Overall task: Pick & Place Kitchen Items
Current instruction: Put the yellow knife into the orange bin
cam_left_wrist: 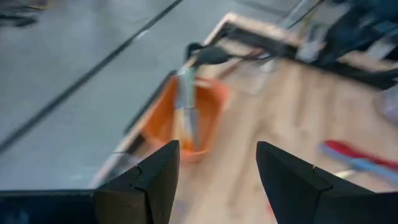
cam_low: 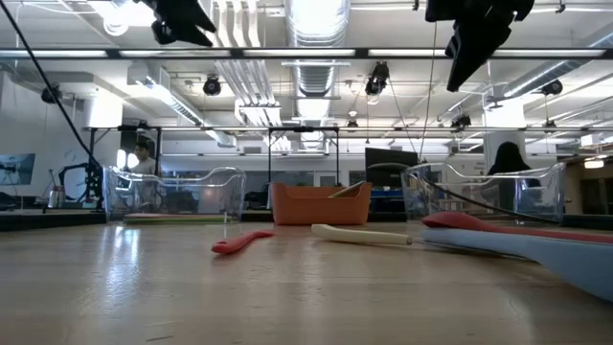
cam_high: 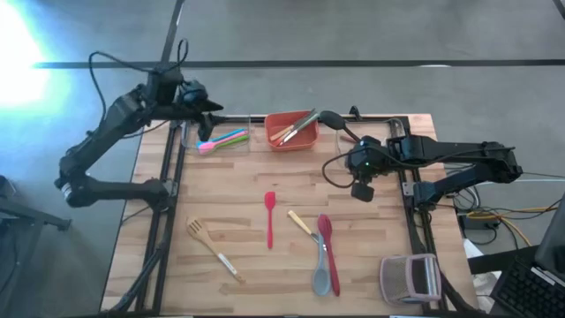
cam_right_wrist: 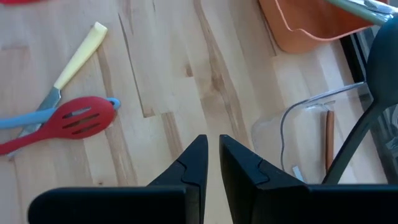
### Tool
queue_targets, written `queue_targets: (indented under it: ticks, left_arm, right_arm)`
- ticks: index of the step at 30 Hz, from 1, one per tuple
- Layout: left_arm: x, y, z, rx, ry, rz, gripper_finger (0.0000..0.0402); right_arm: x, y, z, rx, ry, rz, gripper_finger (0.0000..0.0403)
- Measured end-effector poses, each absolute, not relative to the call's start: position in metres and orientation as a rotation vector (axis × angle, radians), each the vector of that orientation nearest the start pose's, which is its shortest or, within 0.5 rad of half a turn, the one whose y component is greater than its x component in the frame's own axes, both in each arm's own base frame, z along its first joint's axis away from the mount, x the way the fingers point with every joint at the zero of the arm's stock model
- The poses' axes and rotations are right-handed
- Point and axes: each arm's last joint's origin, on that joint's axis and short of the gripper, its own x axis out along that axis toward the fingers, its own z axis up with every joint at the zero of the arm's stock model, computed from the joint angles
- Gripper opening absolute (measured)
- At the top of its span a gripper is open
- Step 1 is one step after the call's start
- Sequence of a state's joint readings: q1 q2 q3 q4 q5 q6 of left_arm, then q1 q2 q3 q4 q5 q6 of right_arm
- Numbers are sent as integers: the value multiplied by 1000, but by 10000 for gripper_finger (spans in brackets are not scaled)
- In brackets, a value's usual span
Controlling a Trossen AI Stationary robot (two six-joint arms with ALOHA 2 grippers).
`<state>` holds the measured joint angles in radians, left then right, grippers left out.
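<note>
Both my arms are hovering above the wooden bench (cam_high: 238, 190) in a bright workshop with ducts and strip lights overhead.

My left fingers (cam_left_wrist: 214, 180) are hanging spread and empty over the far left corner, above the clear bin (cam_high: 214, 138) holding pink, green and blue utensils (cam_high: 222, 140). My right fingers (cam_right_wrist: 213, 165) are hanging nearly pressed together, holding nothing, over the right side of the bench, near the orange bin (cam_high: 292, 130) at the far edge. A red spoon (cam_high: 269, 217), a wooden fork (cam_high: 213, 249), a pale-handled knife (cam_high: 302, 223), a red slotted spatula (cam_high: 327, 250) and a grey spoon (cam_high: 320, 273) are lying toward the near edge.
</note>
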<state>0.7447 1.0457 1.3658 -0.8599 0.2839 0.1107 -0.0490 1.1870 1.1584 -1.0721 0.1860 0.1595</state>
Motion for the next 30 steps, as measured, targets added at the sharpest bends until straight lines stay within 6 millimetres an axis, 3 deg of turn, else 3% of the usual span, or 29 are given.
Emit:
queue_targets:
  ticks: [6, 15, 20, 24, 30]
  left_arm:
    - [156, 84, 397, -216, 422, 246, 213]
    - [195, 19, 310, -168, 214, 125, 193]
    - [199, -13, 269, -131, 54, 103, 187]
    - [193, -23, 242, -99, -11, 94, 186]
    - [183, -22, 217, -113, -38, 107, 186]
  right_arm:
    - [211, -16, 316, 165, 1057, -355, 34]
    - [211, -14, 316, 323, 1030, -434, 34]
    - [212, -8, 315, 398, 1029, -430, 34]
    - [214, 0, 313, 467, 1034, -436, 34]
    - [229, 20, 298, 532, 1097, -464, 34]
